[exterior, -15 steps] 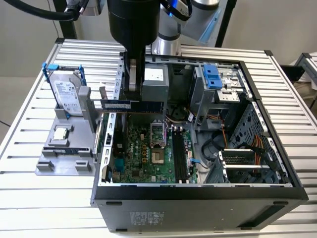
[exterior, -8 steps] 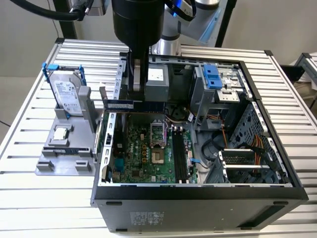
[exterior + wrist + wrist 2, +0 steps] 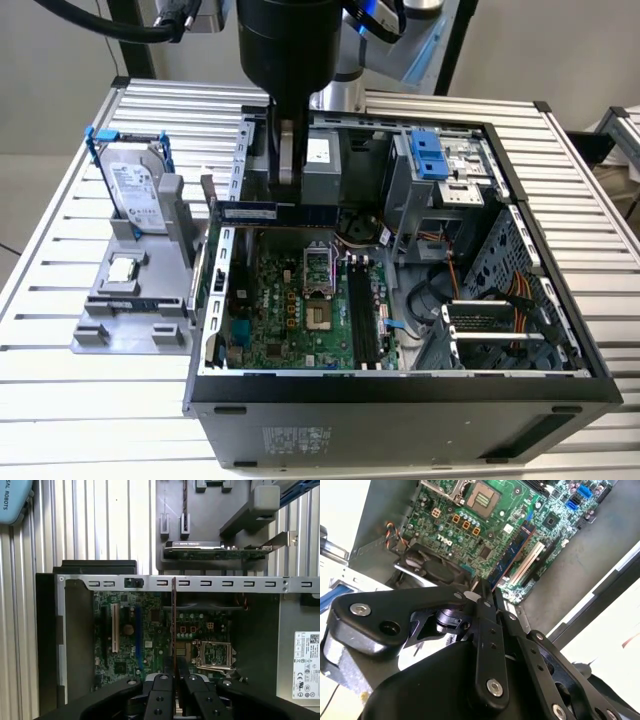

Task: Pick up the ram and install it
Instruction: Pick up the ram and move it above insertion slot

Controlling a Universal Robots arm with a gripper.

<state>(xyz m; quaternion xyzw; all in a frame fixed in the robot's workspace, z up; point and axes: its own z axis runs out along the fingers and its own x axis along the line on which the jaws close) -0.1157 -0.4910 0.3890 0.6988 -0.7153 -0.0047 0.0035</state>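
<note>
The ram point(image 3: 262, 212), a long thin blue-green stick, hangs level above the open computer case, near its back wall. My gripper point(image 3: 287, 192) comes down from above and is shut on the stick's upper edge. In the first wrist view the ram point(image 3: 173, 625) is seen edge-on as a thin line running out from my gripper point(image 3: 173, 679) over the green motherboard point(image 3: 150, 645). The second wrist view has the ram point(image 3: 512, 550) as a blue strip ahead of my gripper point(image 3: 487, 594). The black memory slots point(image 3: 362, 310) lie lower on the board, towards the exterior view's right.
The case's metal rim point(image 3: 210, 583) and inner walls ring the motherboard point(image 3: 290, 310). A processor socket point(image 3: 318, 282) sits mid-board. On the exterior view's left, a grey fixture point(image 3: 100, 335) carries a hard drive point(image 3: 130, 190) in a blue bracket and a small square chip point(image 3: 122, 268). Drive bays and cables point(image 3: 470, 260) fill the right.
</note>
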